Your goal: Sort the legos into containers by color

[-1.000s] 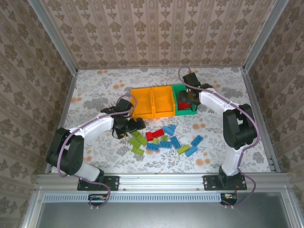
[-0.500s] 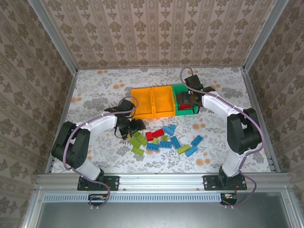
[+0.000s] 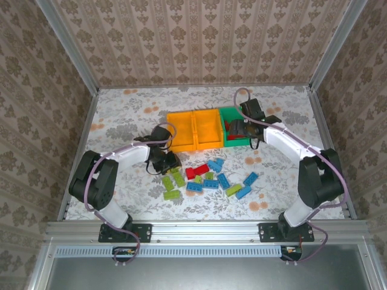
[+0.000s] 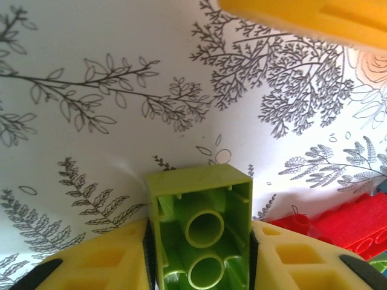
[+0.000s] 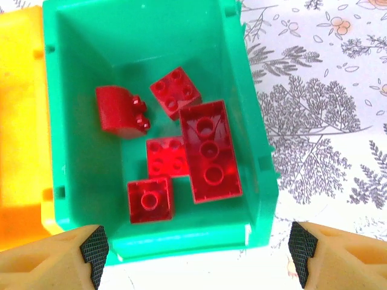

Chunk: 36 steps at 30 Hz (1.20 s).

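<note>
Lime brick gripped on the left: lift straight, then drop in an orange bin

Left gripper [image 4: 199, 257] is clamped on a lime brick [image 4: 199, 205], pads [image 4: 290, 260] flat on both sides, hollow side toward the wrist camera. Red brick [image 4: 344, 223] sits just beside it, so we lift straight up before swinging, or we risk dragging it. Loose pile [image 3: 214, 178] lies near, to the right. Beyond it are the orange bins [image 3: 181, 133]: we pick one for lime and keep to it. Right gripper [image 5: 196, 244] hangs wide open, holding nothing, over the green bin [image 5: 151, 36] with red bricks [image 5: 208, 151] inside; we keep the arms apart there. Table [image 3: 121, 115] is flat, with a leaf print. Patterned walls [image 3: 193, 42] close three sides, with metal posts [image 3: 65, 42] at the corners.
</note>
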Tool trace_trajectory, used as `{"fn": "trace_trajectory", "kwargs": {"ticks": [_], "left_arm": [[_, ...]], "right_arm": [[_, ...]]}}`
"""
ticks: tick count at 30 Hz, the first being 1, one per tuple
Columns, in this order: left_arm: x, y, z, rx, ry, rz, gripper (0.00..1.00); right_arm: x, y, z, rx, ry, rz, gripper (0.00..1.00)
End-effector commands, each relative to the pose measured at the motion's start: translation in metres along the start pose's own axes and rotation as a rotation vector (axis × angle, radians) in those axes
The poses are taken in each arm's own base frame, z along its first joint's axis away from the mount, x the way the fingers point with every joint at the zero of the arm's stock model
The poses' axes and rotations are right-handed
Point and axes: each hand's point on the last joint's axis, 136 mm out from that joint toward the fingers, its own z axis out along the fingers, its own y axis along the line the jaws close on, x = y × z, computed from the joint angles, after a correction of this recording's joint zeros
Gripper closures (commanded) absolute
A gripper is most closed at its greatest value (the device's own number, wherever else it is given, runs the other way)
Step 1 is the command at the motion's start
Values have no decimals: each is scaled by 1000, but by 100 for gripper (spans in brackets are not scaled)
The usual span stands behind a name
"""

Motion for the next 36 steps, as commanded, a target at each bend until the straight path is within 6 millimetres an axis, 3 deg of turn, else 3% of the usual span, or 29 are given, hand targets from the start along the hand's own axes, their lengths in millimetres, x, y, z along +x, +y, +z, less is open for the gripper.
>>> {"fn": "trace_trajectory", "kwargs": {"ticks": [1,7,11,15,20,27,32,36], "left_arm": [[-4,1,0,6,-2,7,66],[-9,-3,-9,19,-23,31,68],[-15,-15,-26,40,-63,70,68],[-26,-29,-48,54,-116,124,67],[-33,-43,-59,88,-135,155,66],[-65,-74,-72,131,-212,260,66],[-95,-97,-77,110,-274,369,66],[-124,-97,-70,93,-301,369,65]], "right_arm": [[13,22,-16,-68,-24,-160,18],[51,33,-28,-76,3,-325,18],[70,27,-34,-69,12,-313,18],[82,30,-54,-139,-7,-280,18],[110,35,-62,-175,48,-275,19],[157,53,-71,-240,136,-341,19],[189,53,-78,-195,259,-394,19],[206,58,-81,-183,297,-420,19]]}}
